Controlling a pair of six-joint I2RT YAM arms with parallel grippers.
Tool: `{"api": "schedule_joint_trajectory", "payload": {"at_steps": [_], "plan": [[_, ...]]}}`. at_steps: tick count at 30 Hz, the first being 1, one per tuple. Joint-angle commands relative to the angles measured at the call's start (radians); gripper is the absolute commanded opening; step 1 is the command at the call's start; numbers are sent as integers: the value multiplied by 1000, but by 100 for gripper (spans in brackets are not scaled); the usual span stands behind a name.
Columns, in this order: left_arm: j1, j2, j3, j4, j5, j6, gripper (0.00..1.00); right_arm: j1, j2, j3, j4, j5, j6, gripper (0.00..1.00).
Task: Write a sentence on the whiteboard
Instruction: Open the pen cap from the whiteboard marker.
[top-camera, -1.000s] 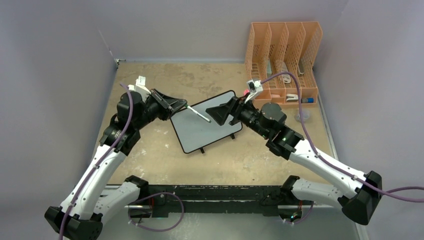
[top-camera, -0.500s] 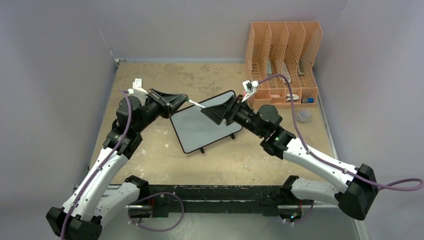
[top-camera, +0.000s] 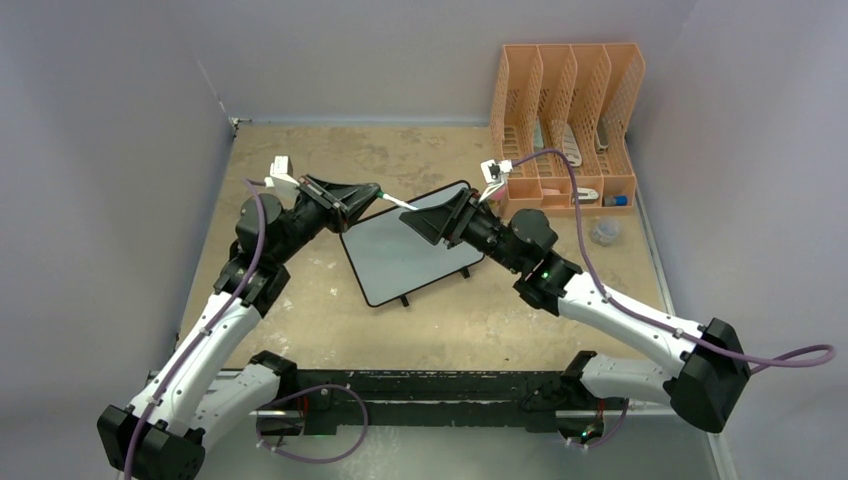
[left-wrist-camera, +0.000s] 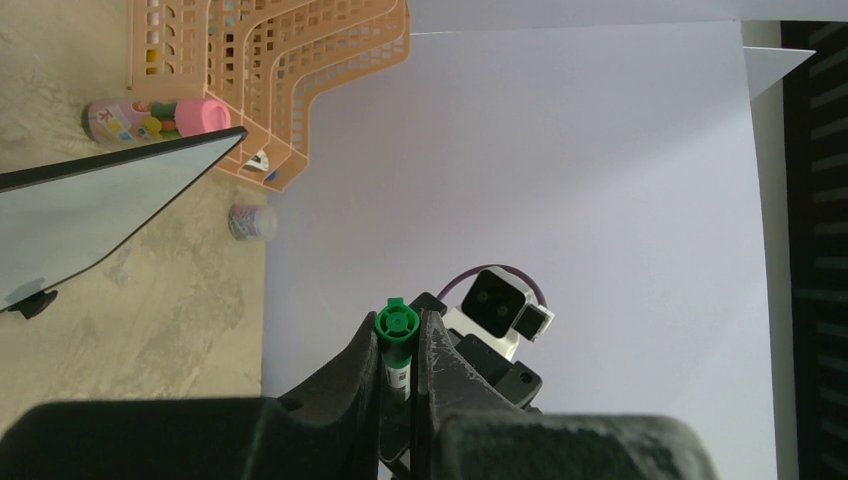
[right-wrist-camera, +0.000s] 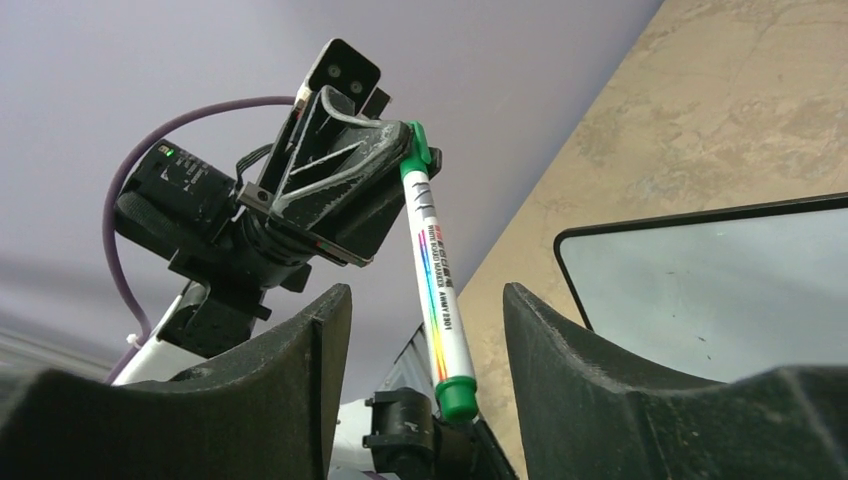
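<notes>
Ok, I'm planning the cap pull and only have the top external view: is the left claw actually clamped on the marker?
Observer: Yes; the left wrist view shows the left claw shut on the marker's green end.
Operator: And the right claw?
Observer: The right claw is open; its fingers flank the marker's other green end without touching.
Operator: Anything hidden behind it?
Observer: A pink-capped bottle lies by the orange organizer, past the whiteboard's corner.
</notes>
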Motion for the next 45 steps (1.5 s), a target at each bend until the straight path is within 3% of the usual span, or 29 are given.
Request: {"api": "schedule_joint_trajectory", "payload": {"at_steps": [1, 29, 45], "plan": [[2, 2, 0, 81, 38, -49, 0, 1, 2, 31, 81, -3, 12, 58], [2, 10, -8, 91, 79, -51, 0, -11, 1, 63, 105, -16, 26, 27], [2, 25, -8, 108, 69, -44, 0, -11, 24, 93, 51, -26, 0, 19]]}}
